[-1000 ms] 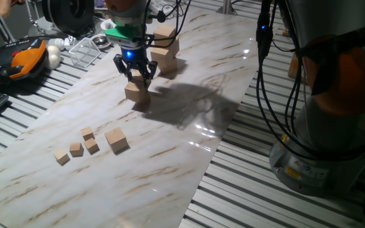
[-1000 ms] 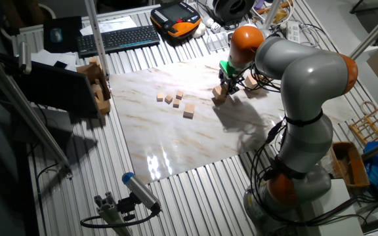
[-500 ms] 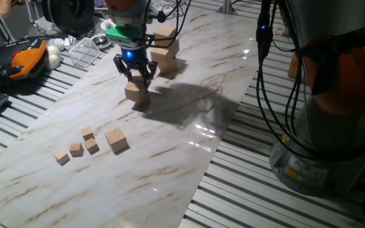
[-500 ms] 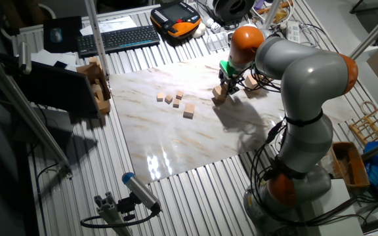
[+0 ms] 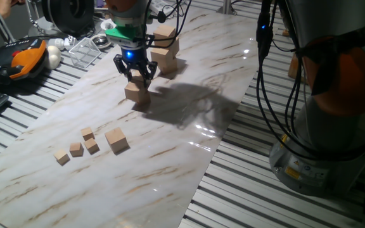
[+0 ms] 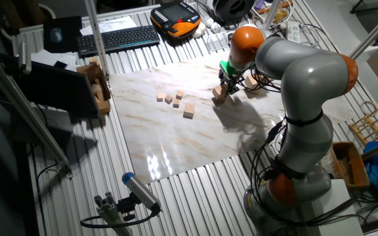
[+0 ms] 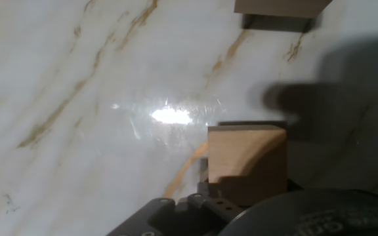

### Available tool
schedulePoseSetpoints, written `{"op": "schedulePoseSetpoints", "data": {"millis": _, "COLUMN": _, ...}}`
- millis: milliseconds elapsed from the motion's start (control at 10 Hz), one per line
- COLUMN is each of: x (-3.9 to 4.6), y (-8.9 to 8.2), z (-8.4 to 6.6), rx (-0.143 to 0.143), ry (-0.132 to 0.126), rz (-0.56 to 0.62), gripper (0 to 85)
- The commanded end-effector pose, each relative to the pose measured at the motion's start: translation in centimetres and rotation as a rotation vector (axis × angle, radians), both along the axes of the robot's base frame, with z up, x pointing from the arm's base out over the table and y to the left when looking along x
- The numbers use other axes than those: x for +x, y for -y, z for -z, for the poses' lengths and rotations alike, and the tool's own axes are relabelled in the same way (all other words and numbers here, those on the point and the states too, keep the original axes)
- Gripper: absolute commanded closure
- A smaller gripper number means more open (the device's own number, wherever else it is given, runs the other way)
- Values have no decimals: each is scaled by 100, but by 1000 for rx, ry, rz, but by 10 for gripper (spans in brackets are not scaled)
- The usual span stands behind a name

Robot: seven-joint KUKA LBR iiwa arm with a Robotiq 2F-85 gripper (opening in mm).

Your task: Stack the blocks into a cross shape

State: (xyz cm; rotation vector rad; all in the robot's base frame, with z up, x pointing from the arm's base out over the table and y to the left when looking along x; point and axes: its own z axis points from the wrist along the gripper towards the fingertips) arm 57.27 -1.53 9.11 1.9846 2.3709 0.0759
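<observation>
My gripper (image 5: 135, 71) stands at the far side of the marble board, its fingers shut on a tan block (image 5: 136, 76) that sits on top of another block (image 5: 137, 94). It also shows in the other fixed view (image 6: 222, 86). In the hand view the held block (image 7: 247, 160) is close below the camera; the fingers themselves show along the bottom. A lone block (image 5: 116, 140) lies near the front left. Several more blocks (image 5: 165, 47) are piled just behind the gripper; one edge shows in the hand view (image 7: 277, 6).
Several tiny cubes (image 5: 81, 146) lie left of the lone block. An orange pendant (image 5: 24, 58), a clear container (image 5: 84, 50) and a keyboard (image 6: 117, 39) sit off the board's far side. The arm's base (image 5: 325, 133) and cables stand at the right.
</observation>
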Motion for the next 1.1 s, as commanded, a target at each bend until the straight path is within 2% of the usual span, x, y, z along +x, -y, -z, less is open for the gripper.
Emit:
{"op": "schedulePoseSetpoints", "data": {"millis": 0, "x": -4, "y": 1, "z": 5, "rx": 0, "ry": -1, "rz": 0, "gripper": 510}}
{"op": "schedulePoseSetpoints", "data": {"millis": 300, "x": -4, "y": 0, "z": 4, "rx": -2, "ry": -1, "rz": 0, "gripper": 510}}
{"op": "schedulePoseSetpoints", "data": {"millis": 400, "x": -4, "y": -1, "z": 5, "rx": -1, "ry": -1, "rz": 2, "gripper": 340}}
{"op": "schedulePoseSetpoints", "data": {"millis": 1000, "x": -4, "y": -2, "z": 5, "rx": -6, "ry": -3, "rz": 2, "gripper": 340}}
